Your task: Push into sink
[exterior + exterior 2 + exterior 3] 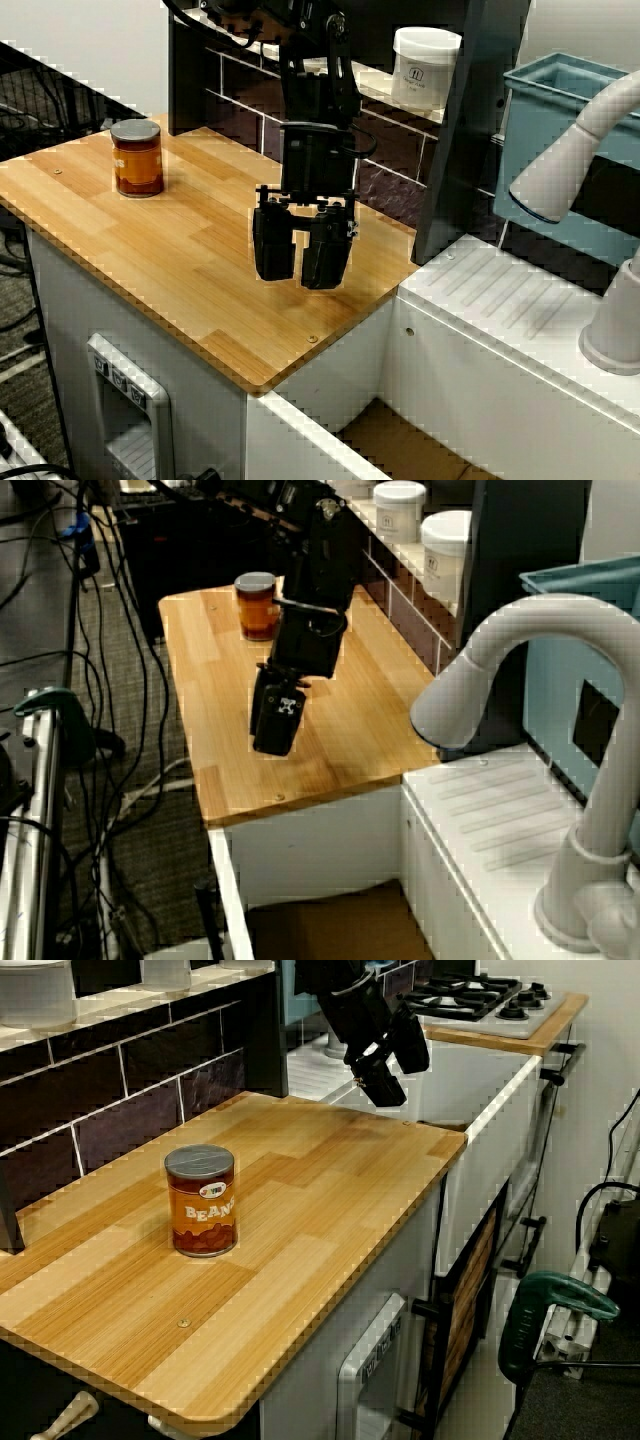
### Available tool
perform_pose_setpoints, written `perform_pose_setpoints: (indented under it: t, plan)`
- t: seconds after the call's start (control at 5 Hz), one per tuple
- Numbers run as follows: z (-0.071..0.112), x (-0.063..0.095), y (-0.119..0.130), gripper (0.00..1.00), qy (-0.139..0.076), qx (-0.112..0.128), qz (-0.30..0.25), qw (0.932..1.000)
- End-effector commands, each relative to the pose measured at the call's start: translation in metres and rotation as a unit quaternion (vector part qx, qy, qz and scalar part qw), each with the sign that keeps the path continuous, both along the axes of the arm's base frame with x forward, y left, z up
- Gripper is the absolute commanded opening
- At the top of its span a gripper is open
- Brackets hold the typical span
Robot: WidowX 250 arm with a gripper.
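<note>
Over the middle of the wooden desk [200, 250] your claw [300, 262] hangs clear of the surface, fingers drawn together on nothing. At about 10 o'clock from it in the front view, well apart, the beans can [136, 158] stands upright near the far corner. Toward 5 o'clock, past the desk's edge, lies the sink [400, 445]. Take the claw round behind the can, drop low, and push through its lower half so it slides rather than tips. Smooth laminate should help. Dark tiles [130, 1100] back the desk; a white faucet [520, 680] overhangs the drainboard.
</note>
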State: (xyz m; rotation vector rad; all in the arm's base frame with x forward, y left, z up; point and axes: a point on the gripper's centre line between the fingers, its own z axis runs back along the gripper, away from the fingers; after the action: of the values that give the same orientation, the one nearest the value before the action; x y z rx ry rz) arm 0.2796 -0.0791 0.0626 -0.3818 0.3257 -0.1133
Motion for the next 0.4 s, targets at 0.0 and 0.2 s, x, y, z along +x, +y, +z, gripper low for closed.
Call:
perform_pose_setpoints:
  t: [0.0, 0.2]
  plan:
    - [0.000, 0.000, 0.000, 1.00, 0.000, 0.000, 0.000, 1.0000]
    - [0.028, -0.026, 0.040, 1.00, -0.041, 0.003, 0.005, 0.9991]
